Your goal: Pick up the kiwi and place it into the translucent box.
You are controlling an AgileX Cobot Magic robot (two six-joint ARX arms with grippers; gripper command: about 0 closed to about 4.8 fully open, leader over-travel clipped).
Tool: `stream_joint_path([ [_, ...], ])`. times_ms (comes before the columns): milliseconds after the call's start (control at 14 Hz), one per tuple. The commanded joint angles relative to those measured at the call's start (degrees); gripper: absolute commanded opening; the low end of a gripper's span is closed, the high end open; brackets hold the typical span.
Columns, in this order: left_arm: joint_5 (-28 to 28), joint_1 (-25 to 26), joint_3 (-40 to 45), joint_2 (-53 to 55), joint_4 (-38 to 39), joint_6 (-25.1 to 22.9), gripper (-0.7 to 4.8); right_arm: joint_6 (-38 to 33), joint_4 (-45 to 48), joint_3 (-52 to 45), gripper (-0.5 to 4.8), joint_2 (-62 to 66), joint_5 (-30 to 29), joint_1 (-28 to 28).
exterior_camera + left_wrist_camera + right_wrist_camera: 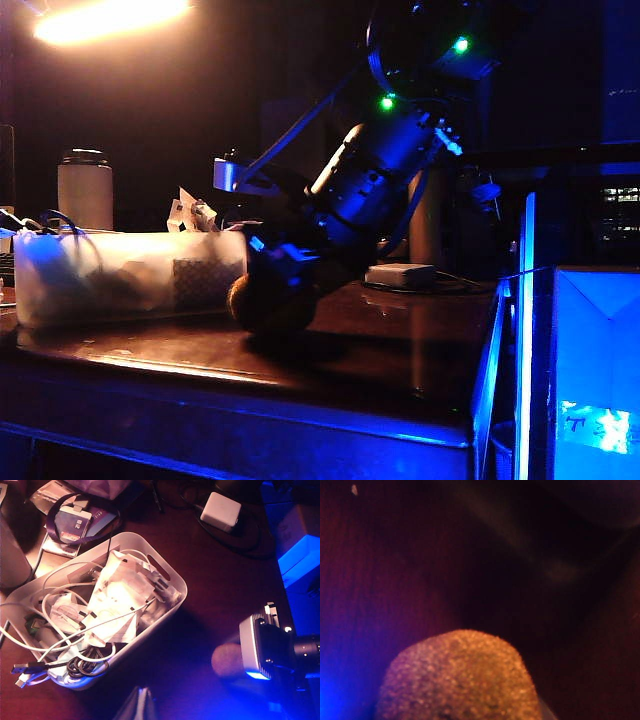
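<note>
While the kiwi point(262, 302) sat on the table point(400, 330), just beside the near end of the translucent box point(120, 275), we had our right claw point(272, 285) down over it; from the right wrist the fuzzy fruit filled the near field right under the claw, yet we could not tell whether the jaws had closed on it or merely straddled it. Our left claw point(140, 705) hung high, well apart from the fruit, above the cluttered box, its jaws shut and empty. We judged nothing delivered yet: securing the grip, lifting, carrying across and releasing inside the box remained.
</note>
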State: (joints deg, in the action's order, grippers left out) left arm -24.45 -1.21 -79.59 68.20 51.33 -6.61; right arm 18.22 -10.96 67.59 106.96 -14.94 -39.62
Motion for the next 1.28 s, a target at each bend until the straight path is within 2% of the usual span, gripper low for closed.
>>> stream_joint_path([
  [71,-0.3,-0.1,-0.2,-0.2,-0.1,0.0,-0.03,-0.2,2.3,0.2,2.91,-0.5,-0.2,-0.1],
  [428,-0.3,-0.1,-0.2,-0.2,0.0,0.0,-0.03,-0.2,3.0,4.1,2.91,-3.2,-0.1,-0.1],
  [714,-0.3,-0.1,-0.2,-0.2,0.0,0.0,-0.03,-0.2,11.8,14.3,2.92,-2.0,0.1,-0.1],
  [1285,-0.4,-0.1,-0.2,-0.2,-0.5,0.0,-0.02,-0.7,15.5,40.3,2.97,20.3,-0.5,-0.1],
])
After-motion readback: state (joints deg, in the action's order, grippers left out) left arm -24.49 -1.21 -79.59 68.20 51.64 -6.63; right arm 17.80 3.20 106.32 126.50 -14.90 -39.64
